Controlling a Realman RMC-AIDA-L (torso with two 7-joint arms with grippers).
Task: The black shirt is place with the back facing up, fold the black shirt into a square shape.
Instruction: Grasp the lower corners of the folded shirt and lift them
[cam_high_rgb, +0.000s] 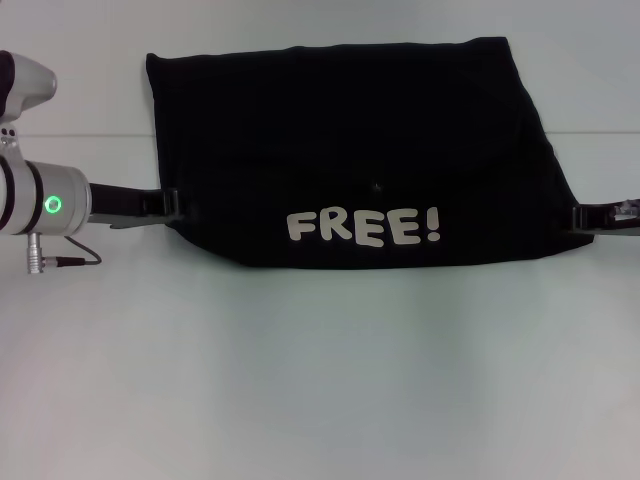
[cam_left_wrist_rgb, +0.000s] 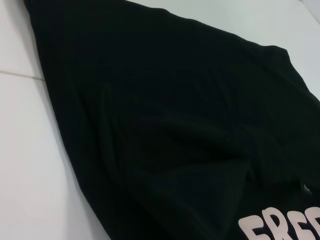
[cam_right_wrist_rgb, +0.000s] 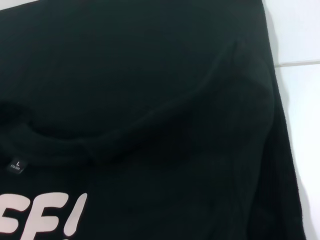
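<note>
White table (cam_high_rgb: 320, 380) bearing the black shirt (cam_high_rgb: 350, 130), folded to a broad panel across the frame's upper centre, its "FREE!" lettering (cam_high_rgb: 363, 228) at the near edge. Left gripper (cam_high_rgb: 178, 205) meets its left edge, right gripper (cam_high_rgb: 585, 217) its right; finger spread cannot be told. Size label (cam_right_wrist_rgb: 16, 165) reads "L".

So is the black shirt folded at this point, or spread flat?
Folded, partly. The black shirt lies as a wide block with no sleeves showing and its FREE! print facing up near the front edge. Left gripper and right gripper sit at its sides.
</note>
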